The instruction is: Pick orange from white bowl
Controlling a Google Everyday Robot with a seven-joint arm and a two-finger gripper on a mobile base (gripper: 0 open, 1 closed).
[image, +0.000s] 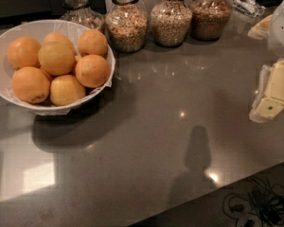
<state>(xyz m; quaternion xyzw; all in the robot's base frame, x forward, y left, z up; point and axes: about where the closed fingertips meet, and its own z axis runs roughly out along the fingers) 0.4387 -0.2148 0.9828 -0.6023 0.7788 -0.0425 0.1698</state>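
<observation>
Four filled glass jars (170, 22) line the back of the grey counter (151, 131).

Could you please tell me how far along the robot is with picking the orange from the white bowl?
Nothing looks done yet: the orange sits on the pile in the white bowl. In hand: the gripper is at the right edge over the counter, well clear of the bowl. Reaching, grasping and lifting out are all left.
</observation>
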